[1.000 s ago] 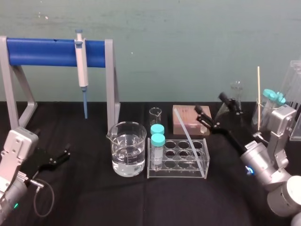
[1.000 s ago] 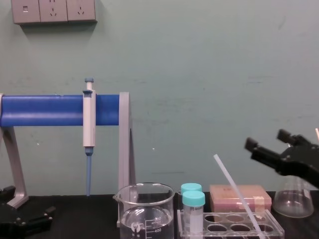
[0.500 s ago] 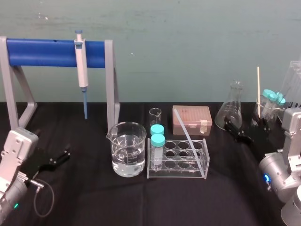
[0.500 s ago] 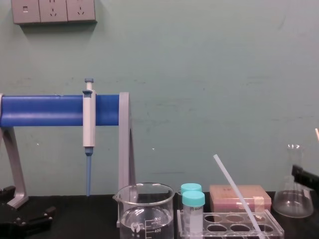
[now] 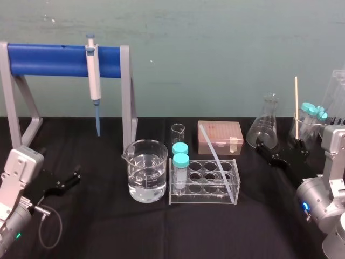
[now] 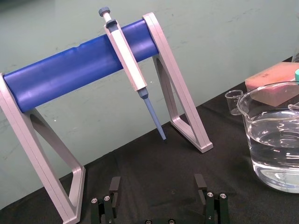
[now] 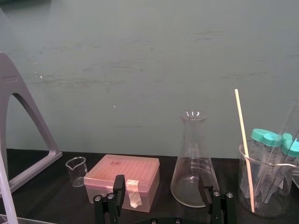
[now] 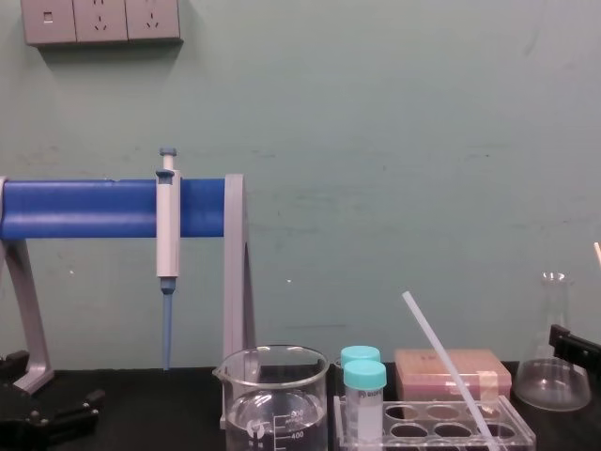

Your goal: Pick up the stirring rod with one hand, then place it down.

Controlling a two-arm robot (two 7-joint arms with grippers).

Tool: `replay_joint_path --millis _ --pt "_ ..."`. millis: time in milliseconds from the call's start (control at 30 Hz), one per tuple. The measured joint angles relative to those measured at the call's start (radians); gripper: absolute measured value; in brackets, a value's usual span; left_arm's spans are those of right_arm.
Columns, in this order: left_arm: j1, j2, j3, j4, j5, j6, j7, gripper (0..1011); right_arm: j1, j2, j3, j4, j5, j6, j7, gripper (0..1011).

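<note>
— Anything held in the right tool (image 5: 278, 145)?
— Nothing. Spread wide and empty, low at the right of the table (image 5: 108, 226), on the near side of the flask (image 5: 265, 127).
— And the left tool (image 5: 69, 179)?
— Wide as well, idle near the left edge, gripping nothing.
— Where to look for the stirring rod (image 5: 216, 162)?
— In the clear rack (image 5: 204, 200) at centre. Propped at a slant, lower end at the rack's near right corner, upper end tipped up toward the far left, in line with the pink box (image 5: 221, 137). Touched by neither tool.
— So which step?
— Hard to call: either ahead of the pick or after the put-down. Well apart from the rod in any case, so not mid-grasp.
— If picking, what next?
— Swing the right tool left past the flask, come in on the bare upper stretch above the rack, narrow the grip squarely across it, then lift along the slant so as not to drag the rack.
— Any trouble in the handling?
— Probably. Thin, straight, smooth, milky-translucent; likely slippery and prone to pivot in a light pinch. Hard clear plastic for the rack, glass for the flask and for the beaker (image 5: 145, 170) of water just to the rack's left, so go slowly near them.
</note>
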Motion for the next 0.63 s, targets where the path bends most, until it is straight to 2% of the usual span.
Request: replay_joint_path --millis 633 --pt "0.0 0.0 0.0 0.0 0.0 0.0 0.0 1000 -0.003 0.001 0.0 -0.004 -0.002 0.007 -0.009 1000"
